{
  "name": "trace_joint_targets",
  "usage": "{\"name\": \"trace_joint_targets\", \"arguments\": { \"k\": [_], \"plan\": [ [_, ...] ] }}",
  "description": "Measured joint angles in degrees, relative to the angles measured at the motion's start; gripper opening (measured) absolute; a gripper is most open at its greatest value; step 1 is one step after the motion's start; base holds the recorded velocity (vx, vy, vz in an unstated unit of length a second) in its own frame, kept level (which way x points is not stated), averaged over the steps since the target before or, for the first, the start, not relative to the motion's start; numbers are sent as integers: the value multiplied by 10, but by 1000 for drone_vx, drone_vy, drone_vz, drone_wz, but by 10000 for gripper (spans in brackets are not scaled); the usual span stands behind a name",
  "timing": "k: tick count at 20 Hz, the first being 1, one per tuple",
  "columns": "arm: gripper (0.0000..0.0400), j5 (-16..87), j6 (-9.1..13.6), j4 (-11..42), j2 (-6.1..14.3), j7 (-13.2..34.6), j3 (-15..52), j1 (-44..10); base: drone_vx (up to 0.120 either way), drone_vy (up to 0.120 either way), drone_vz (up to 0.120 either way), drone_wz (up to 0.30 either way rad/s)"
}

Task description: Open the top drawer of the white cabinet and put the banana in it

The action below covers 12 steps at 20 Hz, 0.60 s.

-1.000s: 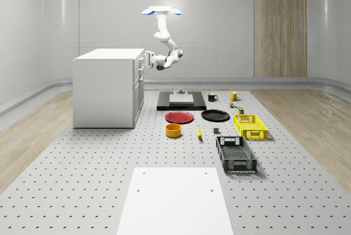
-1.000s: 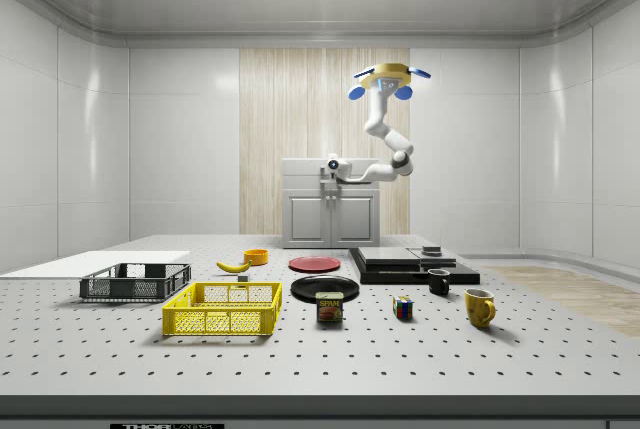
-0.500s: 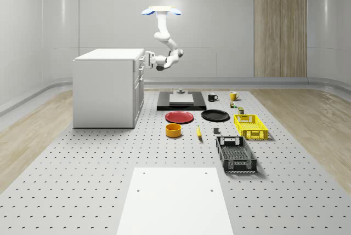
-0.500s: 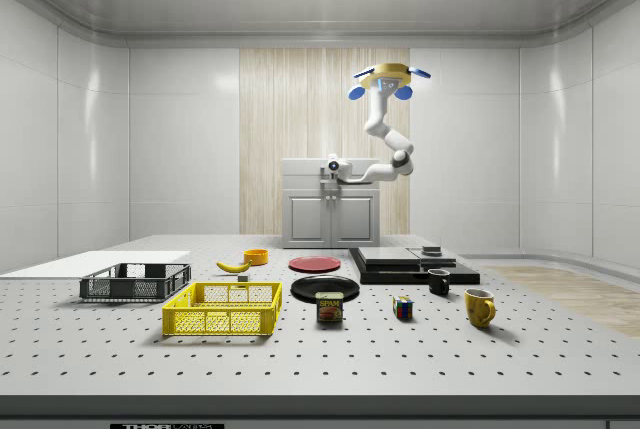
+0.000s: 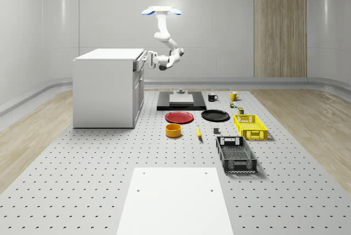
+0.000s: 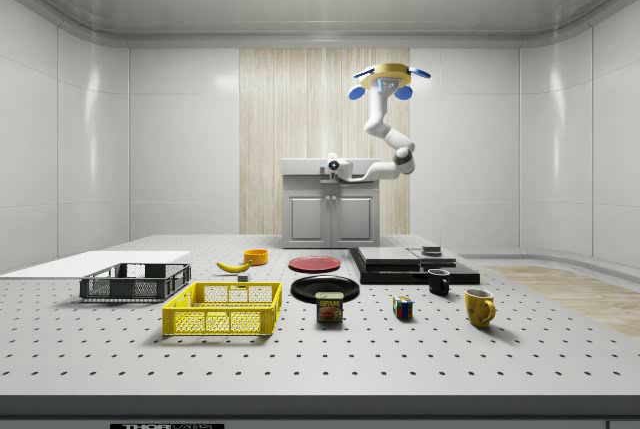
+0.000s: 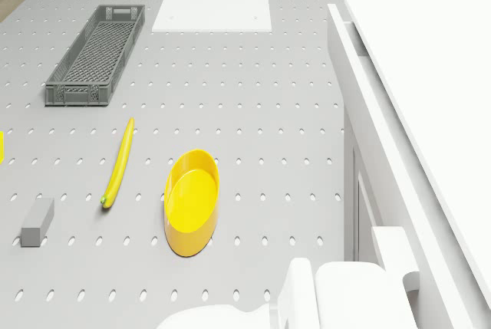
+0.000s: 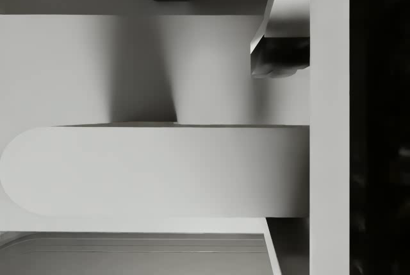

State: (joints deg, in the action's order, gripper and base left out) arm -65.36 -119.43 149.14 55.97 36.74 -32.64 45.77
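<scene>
The drone (image 5: pixel 162 10) hovers above the floor beside the white cabinet (image 5: pixel 104 92), on the whole-scene view's right of it, with its arm bent down toward the cabinet front. My gripper (image 5: pixel 147 58) is at the top drawer (image 5: pixel 139 65) and shut on its handle (image 8: pixel 154 172), which looms close in the wrist view. The drawer front (image 7: pixel 347 45) stands slightly out from the cabinet body. In the side view the gripper (image 6: pixel 333 165) sits at the cabinet's (image 6: pixel 330 219) top edge. The banana (image 5: pixel 198 131) (image 7: pixel 119 164) lies on the floor beside an orange bowl (image 7: pixel 192 202).
A red plate (image 5: pixel 180 117), black plate (image 5: pixel 215 115), yellow basket (image 5: pixel 250 126) and dark crate (image 5: pixel 236 154) lie on the perforated floor. A black platform (image 5: pixel 181 101) and two mugs sit behind them. A white sheet (image 5: pixel 174 199) lies at the front.
The gripper has shifted a little away from the cabinet, and the top drawer has come out slightly with it. The drone holds its place.
</scene>
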Motion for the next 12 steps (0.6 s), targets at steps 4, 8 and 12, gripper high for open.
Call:
{"name": "trace_joint_targets", "arguments": {
  "k": [4, 8, 12],
  "plan": [
    [215, 29, 25, -3, 15, 19, -19, -16, 0, 0, 0, 0],
    [293, 52, 48, -1, -4, 2, -43, -35, 0, 0, 0, 0],
    [174, 76, 69, -10, 23, 28, -66, -39, 0, 0, 0, 0]
  ]
}}
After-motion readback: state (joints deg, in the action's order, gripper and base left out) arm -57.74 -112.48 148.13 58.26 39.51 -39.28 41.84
